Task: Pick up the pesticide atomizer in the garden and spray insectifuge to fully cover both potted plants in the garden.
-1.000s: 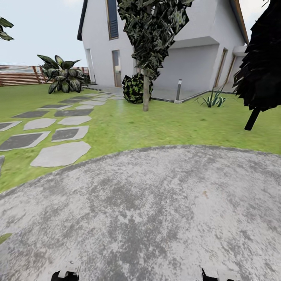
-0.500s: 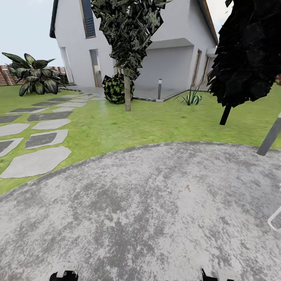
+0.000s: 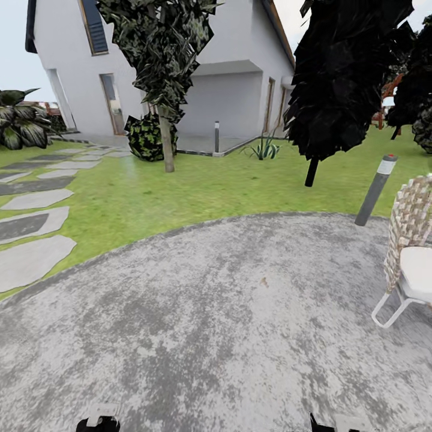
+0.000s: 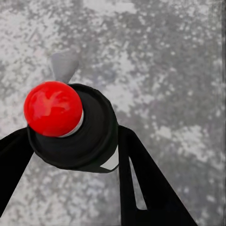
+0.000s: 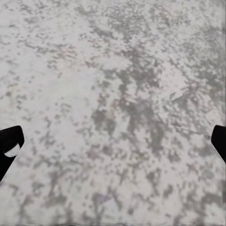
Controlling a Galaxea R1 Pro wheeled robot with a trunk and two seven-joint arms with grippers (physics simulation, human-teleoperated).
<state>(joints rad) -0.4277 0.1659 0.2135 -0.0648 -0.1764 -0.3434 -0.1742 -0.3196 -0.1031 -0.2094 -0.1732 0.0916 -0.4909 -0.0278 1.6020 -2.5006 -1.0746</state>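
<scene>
While the robot's out on the round patio point(image 3: 228, 312) facing the lawn point(image 3: 198, 192) and white house point(image 3: 240, 72), I'd say it's in the searching stage, since no potted plants are anywhere I can spot, just a wicker chair point(image 3: 414, 240) and bollard lamp point(image 3: 375, 189). Right gripper point(image 5: 113, 141) has its fingers spread wide over bare paving, holding nothing. Left gripper point(image 4: 70, 155): holding a dark red-capped container, likely the atomizer. Next move: probably turn and look around more.

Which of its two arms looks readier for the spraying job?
Probably the left. The left gripper sits around a dark red-capped container, likely the sprayer, so that arm can already carry and aim it. The right gripper is open, with bare paving between its fingers.
</scene>
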